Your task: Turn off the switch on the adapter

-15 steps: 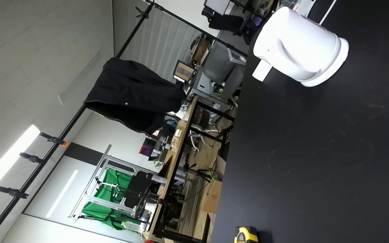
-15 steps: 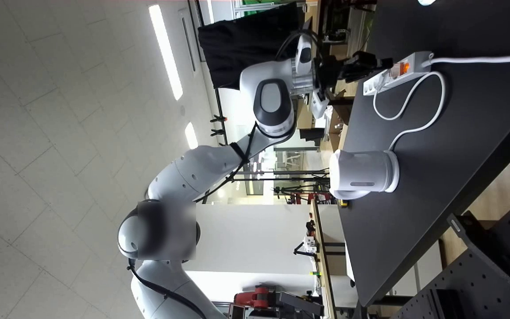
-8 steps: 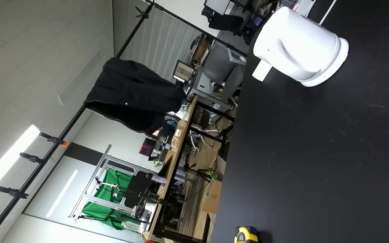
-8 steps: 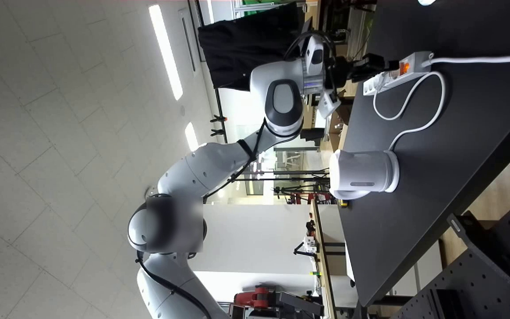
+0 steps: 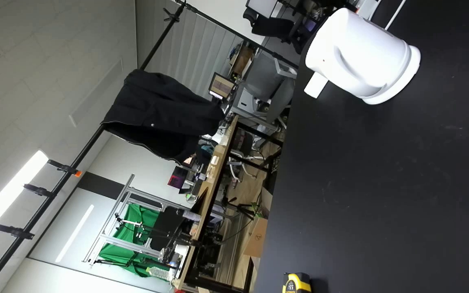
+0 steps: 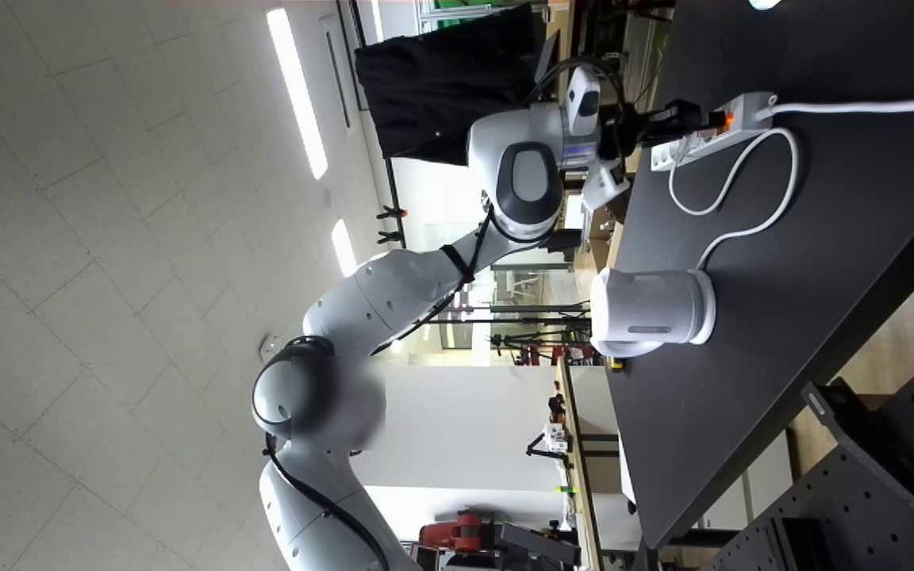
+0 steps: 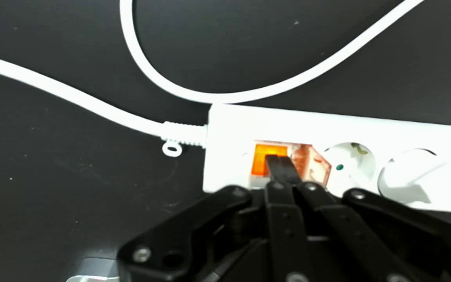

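Note:
The adapter is a white power strip (image 7: pixel 229 156) on the black table, also seen in an exterior view (image 6: pixel 752 106). Its switch (image 7: pixel 259 161) glows orange near the cable end. A clear reddish piece (image 7: pixel 315 166) sits beside the switch, toward the sockets. My gripper (image 7: pixel 278 156) is shut, with nothing seen between its fingertips. The tips overlap the right part of the switch in the wrist view and hide some of it. In an exterior view the gripper (image 6: pixel 722 120) is right at the switch. I cannot tell whether the tips touch it.
A white kettle (image 6: pixel 655 305) stands on the table; in an exterior view it (image 5: pixel 360 57) partly hides the strip. White cables (image 7: pixel 217 96) lie beside the strip. A plug (image 7: pixel 409 176) sits in a socket. A yellow and black tape measure (image 5: pixel 296 283) lies near the table edge.
My arm has moved down toward the table and the strip. The fingertips have come from above the strip to the orange switch. The strip and kettle have not moved.

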